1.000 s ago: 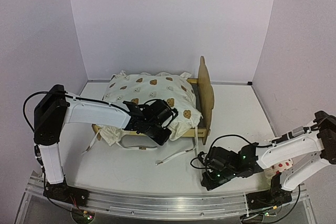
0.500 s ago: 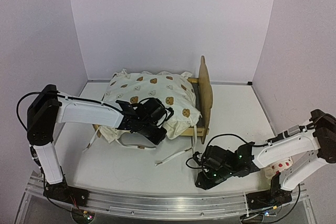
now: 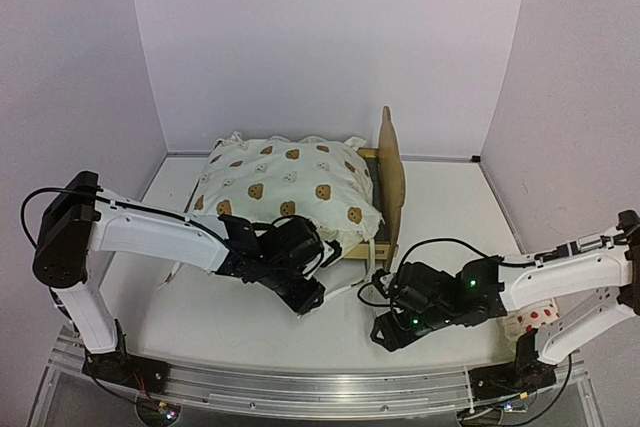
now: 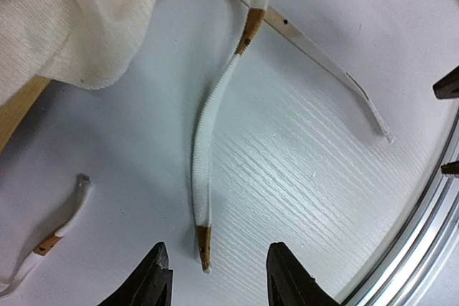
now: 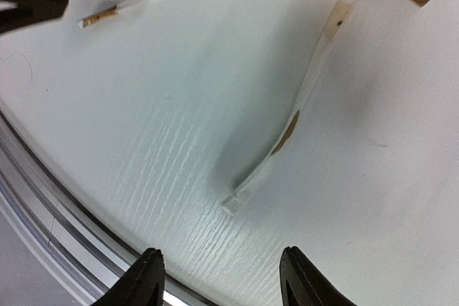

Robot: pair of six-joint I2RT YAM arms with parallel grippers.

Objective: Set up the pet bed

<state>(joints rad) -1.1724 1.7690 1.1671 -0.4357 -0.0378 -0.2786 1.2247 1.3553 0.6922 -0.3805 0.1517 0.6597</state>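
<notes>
Pet bed [image 3: 384, 244] stands toward the far edge of the table [image 3: 450, 212], left of ctr. Its headboard [image 3: 392, 179] is upright, seen edge-on at the bed's right end. A cream bear-print cushion [image 3: 285, 182] lies on the frame and covers most of it; the wood frame shows at the near right corner and along the headboard end.

L gripper [image 3: 306, 295] is low over the tabletop just in front of the bed's near side. Wrist view: jaws apart, nothing between them. The brown-tipped end of a ribbed tie [image 4: 204, 155] lies flat on the table just ahead of the fingertips, not touching either.

R gripper [image 3: 386, 330] is low near the near edge, right of ctr. and close to the L one. It is also released and holds nothing. A second tie [image 5: 315, 84] ends on the table ahead of it.

White red-dotted pillow [image 3: 536, 319] sits by the near right corner, partly hidden behind the R arm.
</notes>
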